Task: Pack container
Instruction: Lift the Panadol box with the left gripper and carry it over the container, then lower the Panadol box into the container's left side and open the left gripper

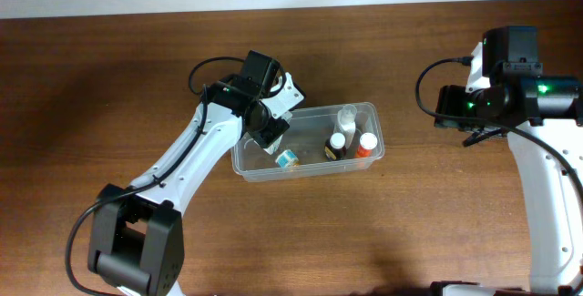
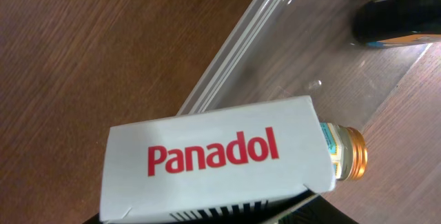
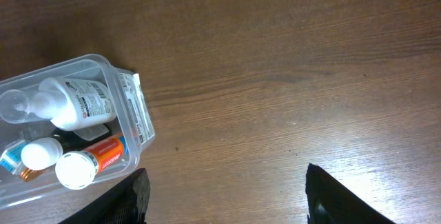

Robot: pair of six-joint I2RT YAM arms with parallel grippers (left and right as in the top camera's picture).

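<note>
**Setting the box into the container**

Left gripper (image 1: 273, 130) clamps the Panadol box (image 2: 213, 158) above the left end of the container (image 1: 369, 109), mid-table. Advised: lower it flat beside the gold-capped bottle (image 2: 348, 155), then release. Right gripper (image 3: 227, 200) is spread and empty near the right edge.

Left gripper (image 1: 271, 135) over container (image 1: 310, 174) left end, gripping Panadol box; small bottles (image 1: 351, 139) in right half.

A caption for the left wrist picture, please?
Panadol box held over the clear container, a gold-capped bottle peeking out behind.
</note>
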